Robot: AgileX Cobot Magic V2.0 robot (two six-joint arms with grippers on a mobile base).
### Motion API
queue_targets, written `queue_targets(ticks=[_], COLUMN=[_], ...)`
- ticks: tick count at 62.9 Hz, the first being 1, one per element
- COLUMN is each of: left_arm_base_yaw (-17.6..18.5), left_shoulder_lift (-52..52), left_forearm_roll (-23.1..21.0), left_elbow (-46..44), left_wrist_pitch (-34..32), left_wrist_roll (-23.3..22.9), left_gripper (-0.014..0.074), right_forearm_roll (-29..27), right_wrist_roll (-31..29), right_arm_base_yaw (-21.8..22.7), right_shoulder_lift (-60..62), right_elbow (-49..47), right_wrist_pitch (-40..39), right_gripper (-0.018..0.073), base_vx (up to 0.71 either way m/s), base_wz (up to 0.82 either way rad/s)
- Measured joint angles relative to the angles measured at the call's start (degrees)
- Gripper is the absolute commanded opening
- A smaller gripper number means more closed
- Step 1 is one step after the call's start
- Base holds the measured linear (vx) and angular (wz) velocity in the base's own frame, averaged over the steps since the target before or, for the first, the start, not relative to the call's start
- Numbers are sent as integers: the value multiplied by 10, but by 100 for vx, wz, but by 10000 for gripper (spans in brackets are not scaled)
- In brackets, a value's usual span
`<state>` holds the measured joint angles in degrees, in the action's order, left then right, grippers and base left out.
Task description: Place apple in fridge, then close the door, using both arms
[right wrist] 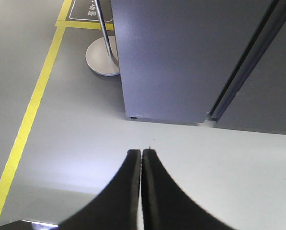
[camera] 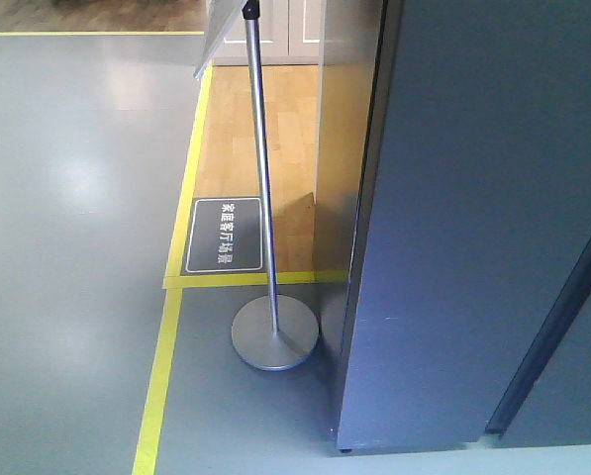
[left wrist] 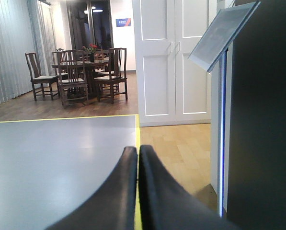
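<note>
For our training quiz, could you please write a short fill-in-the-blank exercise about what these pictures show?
1. The fingers of the left hand are pressed ____, holding nothing.
2. The sign stand rests on a round ____ base on the floor.
3. The lines taped on the grey floor are ____ in colour.
4. In the left wrist view, chairs stand around a dark wooden ____ in the far room.

Missing words: together; metal; yellow; table

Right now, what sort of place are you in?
Probably a showroom or mock-home test space: yellow floor tape marking zones, a sign stand, a dining table with chairs, and a dark grey fridge.
</note>
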<state>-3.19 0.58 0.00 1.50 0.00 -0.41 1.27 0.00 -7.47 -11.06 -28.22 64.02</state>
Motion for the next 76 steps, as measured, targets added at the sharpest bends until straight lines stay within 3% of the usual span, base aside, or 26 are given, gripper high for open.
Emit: queue_targets(ticks=[20,32,42,56,68,76], left_arm_base_yaw=[1,1,1,1,1,1], left_shoulder_lift=[0,0,0,0,0,0], left_forearm_roll=[0,0,0,0,0,0], left_elbow=[0,0,0,0,0,0], left_wrist_pitch=[0,0,0,0,0,0], left_wrist_roll=[0,0,0,0,0,0], left_gripper=[-6,-6,-6,-6,-6,-6], right_forearm_roll=[3,19,28,29,-8,-25], right_wrist_roll=[0,0,0,4,11,11], right_arm_base_yaw=[0,0,0,27,52,57], right_shoulder_lift=[0,18,49,102,117,117], right_elbow=[0,1,51,201,291,298], right_wrist_pitch=[-2,-56,-219,-472,-568,-607], right_gripper=[-4,-4,-4,-4,-4,-4], base_vx=[0,0,0,0,0,0], base_wz=[0,0,0,0,0,0])
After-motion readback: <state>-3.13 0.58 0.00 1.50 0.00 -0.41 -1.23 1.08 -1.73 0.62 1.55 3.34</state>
